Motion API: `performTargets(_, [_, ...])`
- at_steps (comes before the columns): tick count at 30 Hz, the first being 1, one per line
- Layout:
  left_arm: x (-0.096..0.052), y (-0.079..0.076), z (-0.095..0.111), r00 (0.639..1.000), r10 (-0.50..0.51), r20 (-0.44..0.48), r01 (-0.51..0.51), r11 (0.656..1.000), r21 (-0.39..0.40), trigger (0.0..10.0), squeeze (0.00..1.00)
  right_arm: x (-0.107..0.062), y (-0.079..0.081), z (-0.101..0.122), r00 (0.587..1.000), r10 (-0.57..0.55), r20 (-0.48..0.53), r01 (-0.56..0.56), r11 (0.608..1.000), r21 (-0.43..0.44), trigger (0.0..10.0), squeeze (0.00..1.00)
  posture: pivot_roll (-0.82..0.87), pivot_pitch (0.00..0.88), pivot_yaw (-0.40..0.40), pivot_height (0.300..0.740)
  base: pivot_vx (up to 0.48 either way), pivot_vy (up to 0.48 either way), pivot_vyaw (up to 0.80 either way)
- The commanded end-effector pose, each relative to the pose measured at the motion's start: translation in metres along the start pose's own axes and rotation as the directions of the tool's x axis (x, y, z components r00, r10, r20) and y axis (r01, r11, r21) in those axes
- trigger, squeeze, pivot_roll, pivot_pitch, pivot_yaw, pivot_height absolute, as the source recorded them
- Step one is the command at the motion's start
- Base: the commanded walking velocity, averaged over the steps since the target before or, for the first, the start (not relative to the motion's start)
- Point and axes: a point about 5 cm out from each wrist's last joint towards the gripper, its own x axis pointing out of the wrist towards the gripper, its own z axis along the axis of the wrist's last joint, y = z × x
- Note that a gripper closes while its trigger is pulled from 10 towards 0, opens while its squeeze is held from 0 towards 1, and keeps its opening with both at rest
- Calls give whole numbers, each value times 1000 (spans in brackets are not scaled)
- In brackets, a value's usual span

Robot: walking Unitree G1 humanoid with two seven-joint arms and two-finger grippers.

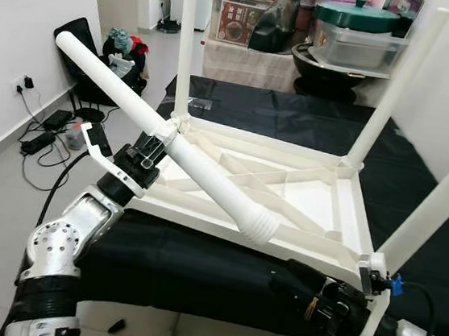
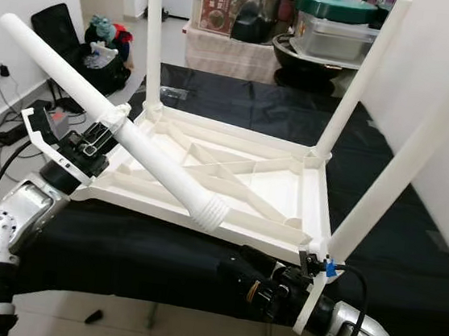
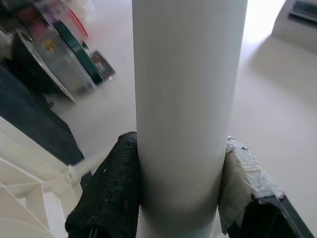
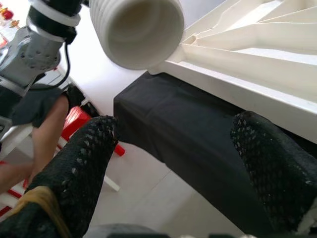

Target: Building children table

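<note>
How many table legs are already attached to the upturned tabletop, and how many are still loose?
Attached legs: 3
Loose leg gripped by left end effector: 1
Total: 4

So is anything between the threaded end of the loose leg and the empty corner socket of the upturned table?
Nothing visible. The left gripper holds the loose leg slanted over the table; its threaded end hangs above the front rim, open air between it and the empty near-left corner.
</note>
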Motion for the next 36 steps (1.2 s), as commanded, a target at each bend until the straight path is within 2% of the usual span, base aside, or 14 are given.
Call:
performTargets(1, [3,0,-1,999,-5,-49,6,1000,23,10000,0,-5,-4,9,1000,-17,5,17,999,-38,10000,1000,0,0,-51,740,0,0,0])
performTargets(4, [3,0,-2,996,-3,-87,7,999,42,10000,0,-6,-5,16,1000,-17,3,17,998,-62,10000,1000,0,0,-51,740,0,0,0])
performTargets(5, [4,-1,-3,987,-3,-163,17,996,84,10000,0,-1,-4,24,1000,-1,-7,0,995,-104,10000,671,7,0,-46,740,0,0,0])
performTargets(8, [4,-1,-3,987,-3,-163,17,996,84,10000,0,-1,-4,24,1000,-1,-7,0,995,-104,10000,671,7,0,-46,740,0,0,0])
performTargets(9, [7,-1,-3,972,7,-234,25,990,135,10000,0,9,0,34,999,32,-2,-32,989,-143,10000,0,14,0,-45,740,0,0,0])
performTargets(10, [7,-1,-3,972,7,-234,25,990,135,10000,0,9,0,34,999,32,-2,-32,989,-143,10000,0,14,0,-45,740,0,0,0])
performTargets(12, [15,-5,-4,940,1,-342,84,969,234,10000,0,30,15,42,990,138,-5,-137,971,-195,10000,0,31,0,-47,740,0,0,0])
performTargets(16, [18,-8,-5,932,-12,-363,108,963,246,10000,0,37,20,42,985,174,-10,-172,965,-200,10000,0,25,0,-41,740,0,0,0])
performTargets(23, [30,-16,-19,875,-101,-473,226,950,217,10000,0,77,41,24,941,316,-123,-336,919,-207,10000,0,14,0,-25,740,0,0,0])
performTargets(25, [30,-16,-19,875,-101,-473,226,950,217,10000,0,77,41,24,941,316,-123,-336,919,-207,10000,0,14,0,-25,740,0,0,0])
performTargets(28, [37,-22,-23,853,-146,-500,273,943,190,10000,0,96,33,19,953,260,-158,-287,941,-178,10000,0,20,0,-33,740,0,0,0])
performTargets(31, [37,-22,-23,853,-146,-500,273,943,190,10000,0,96,33,19,953,260,-158,-287,941,-178,10000,0,20,0,-33,740,0,0,0])
performTargets(33, [39,-25,-31,822,-186,-538,314,936,156,10000,0,106,22,10,963,197,-185,-222,966,-131,10000,0,19,0,-35,740,0,0,0])
performTargets(36, [39,-25,-31,822,-186,-538,314,936,156,10000,0,106,22,10,963,197,-185,-222,966,-131,10000,0,19,0,-35,740,0,0,0])
